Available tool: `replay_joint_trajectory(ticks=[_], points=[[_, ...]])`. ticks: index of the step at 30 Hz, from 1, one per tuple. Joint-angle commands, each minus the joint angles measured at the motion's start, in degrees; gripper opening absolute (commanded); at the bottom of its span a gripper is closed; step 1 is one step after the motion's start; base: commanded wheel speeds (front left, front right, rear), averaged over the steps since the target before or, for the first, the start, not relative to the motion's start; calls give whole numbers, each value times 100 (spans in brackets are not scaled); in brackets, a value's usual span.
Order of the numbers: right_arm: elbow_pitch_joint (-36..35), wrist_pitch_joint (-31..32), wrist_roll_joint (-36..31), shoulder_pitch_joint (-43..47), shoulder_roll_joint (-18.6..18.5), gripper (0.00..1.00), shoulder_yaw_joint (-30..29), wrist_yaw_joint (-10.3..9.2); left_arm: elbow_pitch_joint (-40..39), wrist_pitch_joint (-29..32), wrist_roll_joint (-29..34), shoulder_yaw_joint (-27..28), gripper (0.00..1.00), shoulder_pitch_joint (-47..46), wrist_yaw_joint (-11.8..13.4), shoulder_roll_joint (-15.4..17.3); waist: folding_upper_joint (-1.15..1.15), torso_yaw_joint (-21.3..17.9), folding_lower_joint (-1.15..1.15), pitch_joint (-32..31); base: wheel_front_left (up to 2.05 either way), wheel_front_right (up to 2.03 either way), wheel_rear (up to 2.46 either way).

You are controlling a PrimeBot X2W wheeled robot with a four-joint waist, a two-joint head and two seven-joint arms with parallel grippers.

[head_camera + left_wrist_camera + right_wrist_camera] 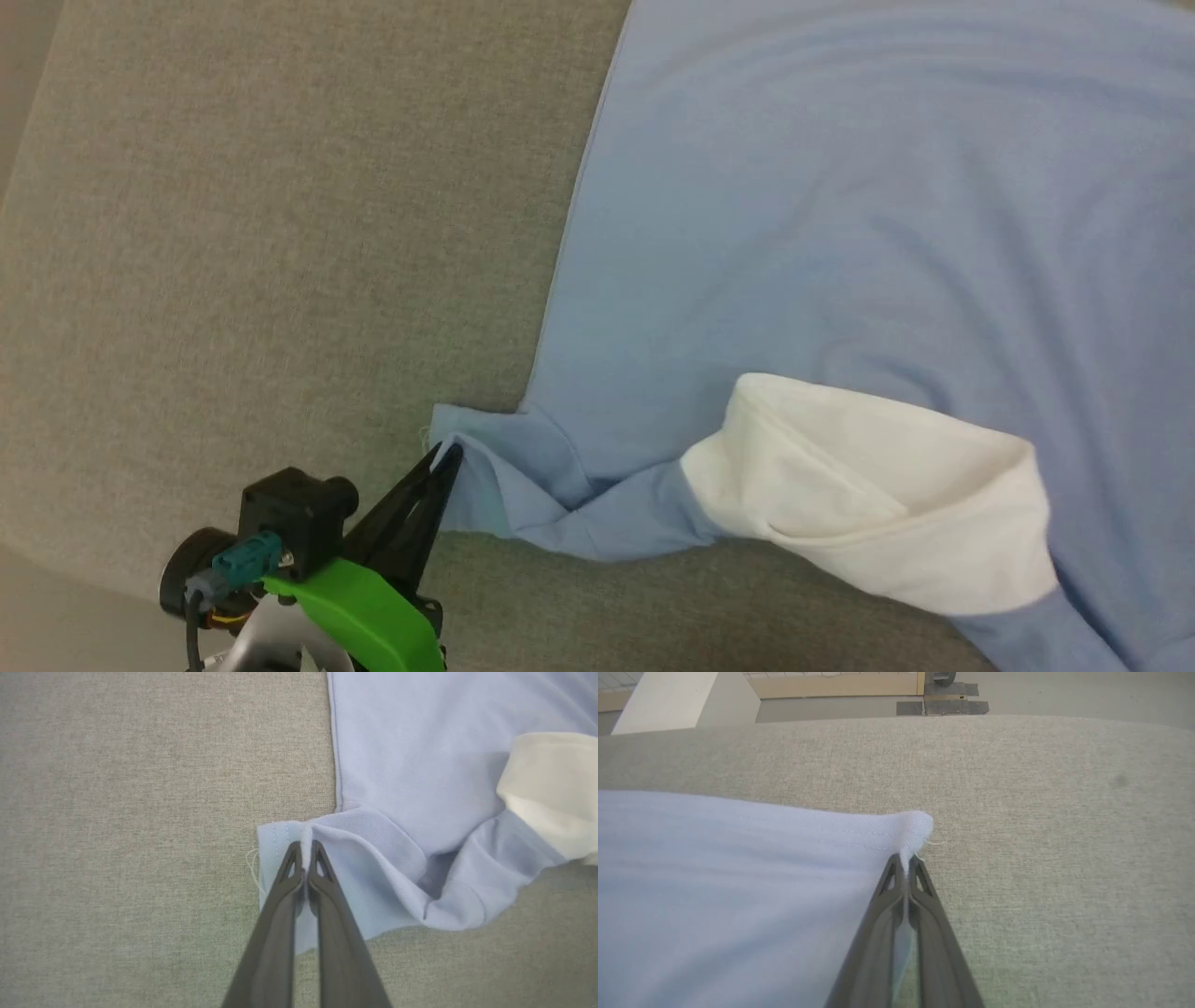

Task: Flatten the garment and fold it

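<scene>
Our left hand [306, 845] grips the sleeve hem of the garment [840, 187], our right hand [906, 859] another corner, likely to stretch it flat.

We hold our left claw [446, 459] pinched tight on a corner of the garment [840, 233], its arm reaching in from below; our right claw [905, 859] grips another garment corner, raised
</scene>
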Motion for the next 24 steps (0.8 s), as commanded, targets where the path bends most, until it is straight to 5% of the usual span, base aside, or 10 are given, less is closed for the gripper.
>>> replay_joint_trajectory(ticks=[1,7,14,20,24], points=[[-141,-82,147,311,-37,0,-12,-9,29,-49,32,45,0,52,19,58,0,-577,-1,-623,0,0,0],[-1089,-112,743,1968,307,0,-588,-9,133,-244,-10,108,0,173,36,47,0,-997,-1,-1044,0,0,0],[-1999,-29,935,4202,1422,0,-1418,-9,303,-396,-15,51,0,283,70,-34,0,-1394,-1,-1303,0,0,0],[-1546,-269,1252,5522,1705,0,-1717,-9,349,-446,-27,46,0,380,120,-51,0,-1572,-1,-1392,0,0,0],[-1036,-697,1620,5632,1710,0,-1538,-9,356,-453,-36,80,0,453,161,-24,0,-1672,-1,-1428,0,0,0]])
